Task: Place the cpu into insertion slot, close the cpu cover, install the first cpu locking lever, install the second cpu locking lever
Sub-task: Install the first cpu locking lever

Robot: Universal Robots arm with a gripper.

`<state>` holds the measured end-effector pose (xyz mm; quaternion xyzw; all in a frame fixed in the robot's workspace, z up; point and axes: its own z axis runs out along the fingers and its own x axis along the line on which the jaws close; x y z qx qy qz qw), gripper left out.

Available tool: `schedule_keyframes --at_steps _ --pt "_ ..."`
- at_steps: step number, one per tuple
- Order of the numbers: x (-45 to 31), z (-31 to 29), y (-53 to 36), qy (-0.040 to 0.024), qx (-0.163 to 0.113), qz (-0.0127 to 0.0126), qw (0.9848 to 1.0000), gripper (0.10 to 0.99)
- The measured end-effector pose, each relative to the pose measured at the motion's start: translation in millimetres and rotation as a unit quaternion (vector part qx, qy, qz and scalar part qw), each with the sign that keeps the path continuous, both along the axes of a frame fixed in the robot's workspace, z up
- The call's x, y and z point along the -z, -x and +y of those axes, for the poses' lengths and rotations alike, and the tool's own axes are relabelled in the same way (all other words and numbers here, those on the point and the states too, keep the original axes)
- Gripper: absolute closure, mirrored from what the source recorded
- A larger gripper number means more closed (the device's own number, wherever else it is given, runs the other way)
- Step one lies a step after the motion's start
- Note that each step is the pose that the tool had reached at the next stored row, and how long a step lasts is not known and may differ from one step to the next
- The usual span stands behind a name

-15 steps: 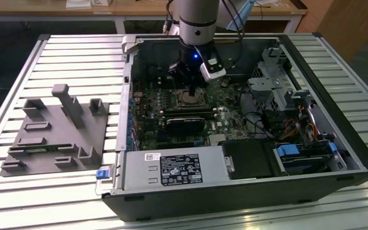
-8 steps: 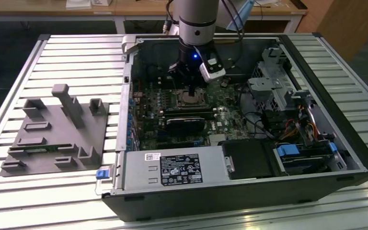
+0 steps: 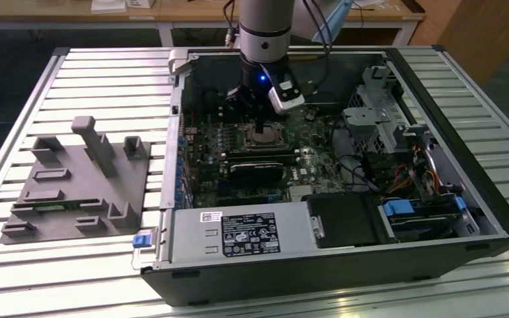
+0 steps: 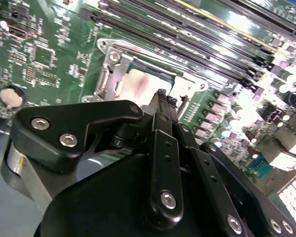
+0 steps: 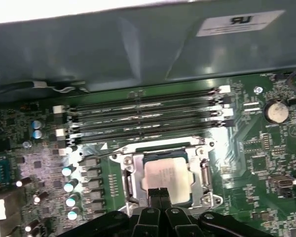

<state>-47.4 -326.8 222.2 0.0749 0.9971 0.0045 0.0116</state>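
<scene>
The cpu (image 5: 165, 174) lies flat in the insertion slot (image 5: 213, 198) on the green motherboard, its pale metal face showing through the window of the cpu cover (image 5: 132, 174). The silvery cover frame (image 4: 112, 74) looks lowered around the cpu (image 4: 138, 85). A thin locking lever rod (image 5: 153, 146) runs along the socket's side toward the memory slots. My gripper (image 5: 160, 193) hovers at the cpu's edge, its two black fingers pressed together with nothing between them. In the second wrist view the gripper (image 4: 163, 97) ends just over the cover. In the exterior view the gripper (image 3: 259, 118) hangs right above the socket (image 3: 262, 136).
Long black memory slots (image 5: 143, 116) lie beside the socket. The open computer case (image 3: 493, 218) walls in the board, with a drive cage (image 3: 374, 122), cables and a power supply (image 3: 246, 233) around it. A grey fixture block (image 3: 77, 185) stands on the slatted table at the exterior view's left.
</scene>
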Motion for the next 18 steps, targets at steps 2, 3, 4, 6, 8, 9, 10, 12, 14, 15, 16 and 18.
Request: schedule_keyframes --at_steps 2,3,4,6,8,9,10,12,14,15,16,18 --pt "0.0 0.0 3.6 0.0 0.0 0.0 1.0 0.98" --pt "0.0 0.0 5.1 0.0 0.0 0.0 1.0 0.98" --pt "0.1 0.0 6.5 -0.0001 0.0 0.0 1.0 0.98" --pt "0.0 0.1 7.3 0.0 0.0 0.0 1.0 0.98" --pt "-0.2 0.0 7.6 0.0001 0.0 0.0001 1.0 0.98" --pt "-0.8 -0.1 7.7 0.0001 0.0 0.0001 1.0 0.98" --pt "-1.7 0.0 7.7 0.0001 0.0 -0.0001 1.0 0.98" --pt "-4.5 0.0 7.6 0.0 0.0 -0.0002 1.0 0.98" --pt "-7.8 0.0 7.6 0.0 0.0 -0.0004 1.0 0.98" --pt "-9.6 0.0 7.6 0.0 0.0 -0.0005 1.0 0.98" --pt "-11.4 0.0 7.6 0.0 0.0 -0.0005 1.0 0.98" --pt "-14.8 0.0 7.6 0.0 0.0 -0.0006 1.0 0.98"
